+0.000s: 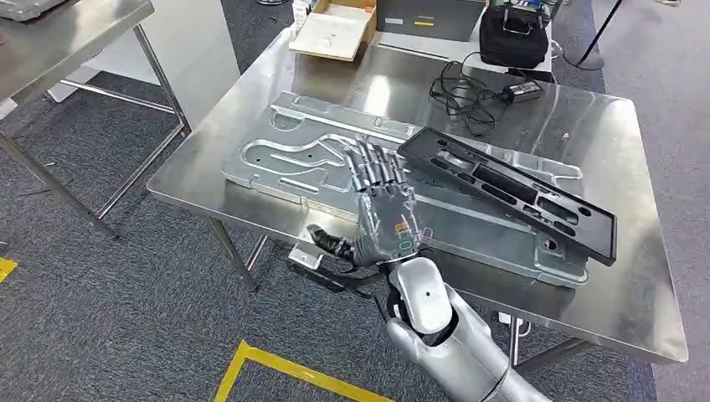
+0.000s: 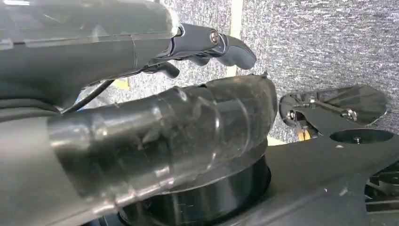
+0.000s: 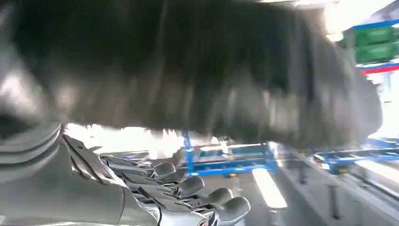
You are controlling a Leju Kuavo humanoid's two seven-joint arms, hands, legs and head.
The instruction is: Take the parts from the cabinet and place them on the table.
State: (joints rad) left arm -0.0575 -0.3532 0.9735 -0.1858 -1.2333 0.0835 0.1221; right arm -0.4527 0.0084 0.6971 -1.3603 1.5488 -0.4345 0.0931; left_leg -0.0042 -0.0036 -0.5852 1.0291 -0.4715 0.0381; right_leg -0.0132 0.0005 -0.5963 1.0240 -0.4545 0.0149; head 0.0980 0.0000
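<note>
Currently the right hand sits flat over the near edge of the steel table, fingers spread and straight, holding nothing, fingertips over the stamped silver metal panel. That panel lies flat across the table's middle. A black plastic frame part lies tilted across the panel's right half, its right end reaching toward the table's right side. Far side of the table: an open cardboard box, a black bag, and a coiled black cable with adapter. Left hand shows in the left wrist view over grey carpet, fingers extended, nothing held.
</note>
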